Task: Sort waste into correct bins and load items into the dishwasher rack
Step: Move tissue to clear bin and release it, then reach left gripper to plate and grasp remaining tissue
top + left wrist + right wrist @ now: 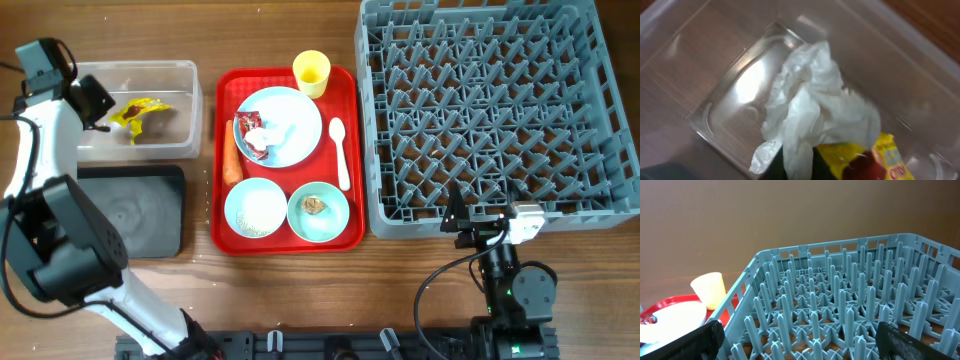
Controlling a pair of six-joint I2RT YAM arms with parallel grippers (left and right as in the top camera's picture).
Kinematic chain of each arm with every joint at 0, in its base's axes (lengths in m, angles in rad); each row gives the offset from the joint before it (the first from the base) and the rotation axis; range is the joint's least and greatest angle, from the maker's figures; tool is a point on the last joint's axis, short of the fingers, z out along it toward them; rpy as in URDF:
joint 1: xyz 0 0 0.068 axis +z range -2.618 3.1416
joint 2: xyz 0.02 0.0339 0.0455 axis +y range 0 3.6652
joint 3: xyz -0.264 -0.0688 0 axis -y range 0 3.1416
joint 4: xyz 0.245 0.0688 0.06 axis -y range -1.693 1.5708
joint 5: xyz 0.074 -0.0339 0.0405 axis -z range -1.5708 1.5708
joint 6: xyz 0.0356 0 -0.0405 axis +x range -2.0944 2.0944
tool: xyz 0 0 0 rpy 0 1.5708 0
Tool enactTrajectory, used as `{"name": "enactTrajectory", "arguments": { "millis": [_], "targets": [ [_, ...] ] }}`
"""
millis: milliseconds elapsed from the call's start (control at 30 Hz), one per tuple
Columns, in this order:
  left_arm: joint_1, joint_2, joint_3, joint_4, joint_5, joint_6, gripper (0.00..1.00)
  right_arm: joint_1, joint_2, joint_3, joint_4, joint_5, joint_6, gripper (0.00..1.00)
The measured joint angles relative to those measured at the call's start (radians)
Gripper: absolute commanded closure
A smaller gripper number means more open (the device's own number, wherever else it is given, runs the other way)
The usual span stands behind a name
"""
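My left gripper (95, 100) is over the clear tub (190, 72), shut on a white tissue wad (810, 100) that hangs into the tub. A crumpled yellow wrapper (140, 110) lies in the tub beside it. My right gripper (470, 225) is open and empty at the front edge of the grey rack (500, 100). The red tray (222, 235) holds the blue plate (300, 115) with a red wrapper (250, 142), a carrot (233, 165), a bowl of rice (232, 195), a bowl with a brown lump (340, 215), a white spoon (340, 150) and a yellow cup (311, 72).
The black tray (130, 210) lies in front of the clear tub, left of the red tray. The rack fills the right side of the table. In the right wrist view the rack pegs (840, 305) stand close ahead, with the cup (710, 287) to the left.
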Motion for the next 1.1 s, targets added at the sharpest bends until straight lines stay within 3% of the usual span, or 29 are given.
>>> {"name": "enactTrajectory", "arguments": {
  "millis": [100,200,300,533,633,767,800,833,1100],
  "targets": [
    [0.022,0.02,0.0,0.023,0.0,-0.003,0.36,0.0,0.0,0.0,0.0,0.0,0.0,0.0],
    [0.034,0.021,0.0,0.057,0.0,-0.016,0.2,0.0,0.0,0.0,0.0,0.0,0.0,0.0],
    [0.033,0.021,0.0,0.078,0.0,-0.013,0.17,0.0,0.0,0.0,0.0,0.0,0.0,0.0],
    [0.033,0.018,0.0,0.092,0.0,-0.012,0.24,0.0,0.0,0.0,0.0,0.0,0.0,0.0],
    [0.013,-0.042,0.0,0.046,0.005,-0.013,0.22,0.0,0.0,0.0,0.0,0.0,0.0,0.0],
    [-0.13,-0.219,-0.001,0.001,0.021,-0.013,0.16,0.0,0.0,0.0,0.0,0.0,0.0,0.0],
    [-0.179,-0.251,-0.001,-0.005,0.026,-0.013,0.12,0.0,0.0,0.0,0.0,0.0,0.0,0.0],
    [-0.222,-0.275,-0.001,-0.014,0.027,-0.013,0.0,0.0,0.0,0.0,0.0,0.0,0.0,0.0],
    [-0.534,-0.328,-0.001,-0.249,0.038,-0.012,0.03,0.0,0.0,0.0,0.0,0.0,0.0,0.0]
  ]
}}
